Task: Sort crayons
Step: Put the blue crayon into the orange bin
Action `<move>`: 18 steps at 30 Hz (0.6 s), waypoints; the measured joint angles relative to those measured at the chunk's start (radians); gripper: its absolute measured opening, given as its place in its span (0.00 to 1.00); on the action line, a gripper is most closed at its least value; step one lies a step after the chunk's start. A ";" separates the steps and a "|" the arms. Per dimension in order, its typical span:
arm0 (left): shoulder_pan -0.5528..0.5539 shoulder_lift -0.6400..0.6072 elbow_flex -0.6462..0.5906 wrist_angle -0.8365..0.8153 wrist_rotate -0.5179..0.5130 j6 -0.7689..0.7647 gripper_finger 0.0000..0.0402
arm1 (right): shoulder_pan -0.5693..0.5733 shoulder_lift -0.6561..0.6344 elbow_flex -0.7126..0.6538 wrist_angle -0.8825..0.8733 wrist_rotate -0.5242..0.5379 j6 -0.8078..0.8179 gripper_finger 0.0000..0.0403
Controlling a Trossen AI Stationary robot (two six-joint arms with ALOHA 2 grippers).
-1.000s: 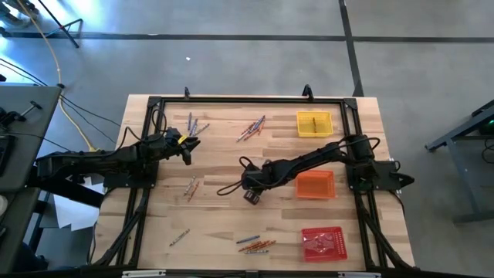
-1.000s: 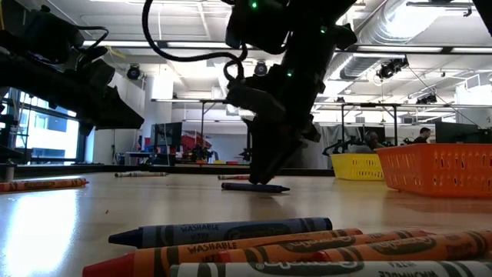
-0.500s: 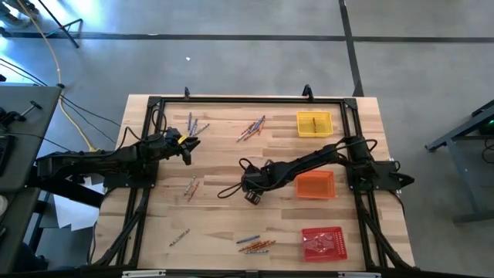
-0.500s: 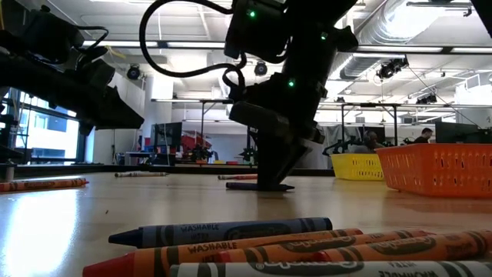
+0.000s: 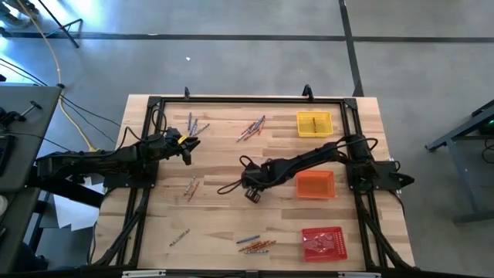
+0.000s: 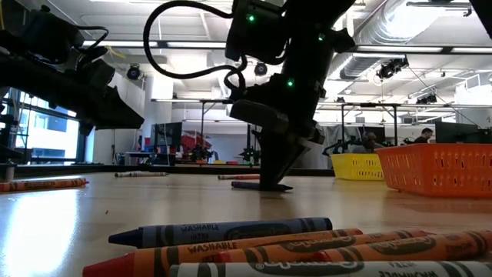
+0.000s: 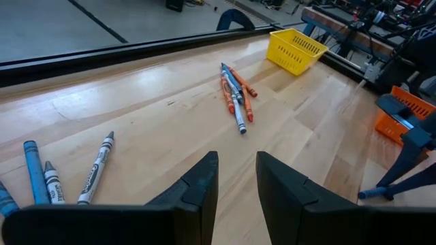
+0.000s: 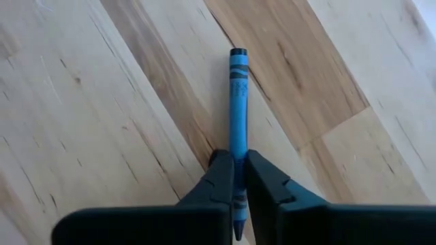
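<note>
High view puts the right gripper (image 5: 252,193) just left of the frame's center, low on the wooden table (image 5: 216,224); the right wrist view shows its fingers (image 8: 219,178) pinched on a blue crayon (image 8: 237,102) lying flat on the boards. Left gripper (image 5: 187,151) hangs at center-left, its fingers (image 7: 197,187) slightly parted and holding nothing. Other crayons (image 5: 253,245) lie bunched at bottom center, more (image 5: 252,128) sit at upper center, and the orange mesh tray (image 5: 316,185) is right of center.
</note>
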 joint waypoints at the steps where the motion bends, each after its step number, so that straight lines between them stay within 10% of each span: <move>1: 0.000 0.000 0.000 0.000 0.000 0.000 0.22 | -0.003 -0.011 -0.001 -0.002 -0.007 -0.003 0.01; 18: 0.000 0.000 0.000 -0.001 0.000 0.000 0.22 | -0.019 -0.305 -0.005 -0.154 0.178 -0.044 0.01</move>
